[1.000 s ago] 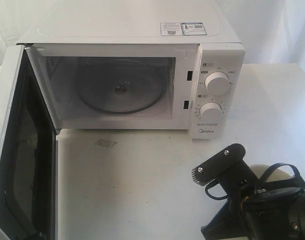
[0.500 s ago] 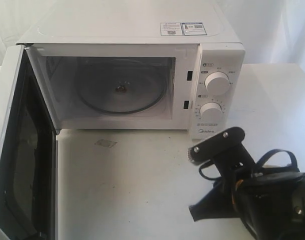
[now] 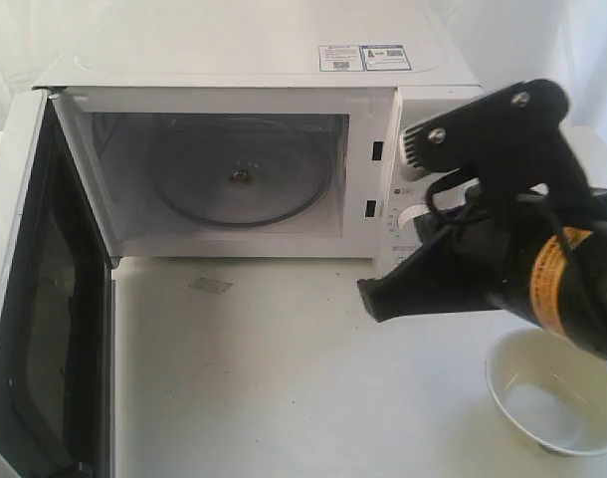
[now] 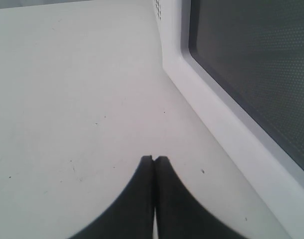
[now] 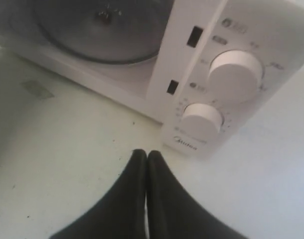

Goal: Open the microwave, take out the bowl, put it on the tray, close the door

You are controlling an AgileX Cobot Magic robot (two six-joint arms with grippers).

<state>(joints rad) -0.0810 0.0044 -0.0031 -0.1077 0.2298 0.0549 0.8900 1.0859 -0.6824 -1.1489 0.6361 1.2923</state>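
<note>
The white microwave (image 3: 254,60) stands at the back with its door (image 3: 45,299) swung wide open to the left. Its cavity holds only the glass turntable (image 3: 239,179). The cream bowl (image 3: 552,398) sits upright and empty at the front right of the white surface; no tray shows. My right gripper (image 3: 368,299) hangs shut and empty above the table, left of the bowl, with its arm in front of the control panel. The right wrist view has the shut gripper (image 5: 146,153) just before the lower knob (image 5: 202,122). My left gripper (image 4: 154,158) is shut and empty beside the door's window (image 4: 251,64).
The right arm's black body (image 3: 542,269) covers most of the microwave's knobs in the exterior view. A small faint patch (image 3: 210,286) lies on the table in front of the cavity. The open door stands along the table's left side.
My right arm has lifted from the front right corner up and back toward the control panel. The bowl it was covering now mostly shows. The door and the turntable have not moved.
</note>
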